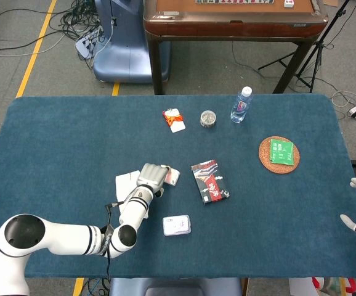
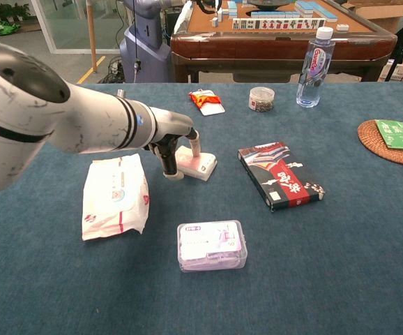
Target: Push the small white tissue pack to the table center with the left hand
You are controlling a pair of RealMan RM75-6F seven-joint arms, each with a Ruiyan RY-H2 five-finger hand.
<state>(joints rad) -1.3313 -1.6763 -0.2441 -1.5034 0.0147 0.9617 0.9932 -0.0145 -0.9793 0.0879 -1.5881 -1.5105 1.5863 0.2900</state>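
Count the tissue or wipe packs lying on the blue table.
2. The small white tissue pack lies against the left hand, left of the black and red box. The larger wipes pack lies further left, partly under the arm in the head view.

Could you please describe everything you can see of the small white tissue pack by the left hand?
The small white tissue pack is a flat, rectangular white packet with pinkish print on top, apparently soft plastic wrap. It lies flat on the blue table, turned slightly askew, left of the black and red box and apart from it. The left hand touches its left end, fingers pointing down against it.
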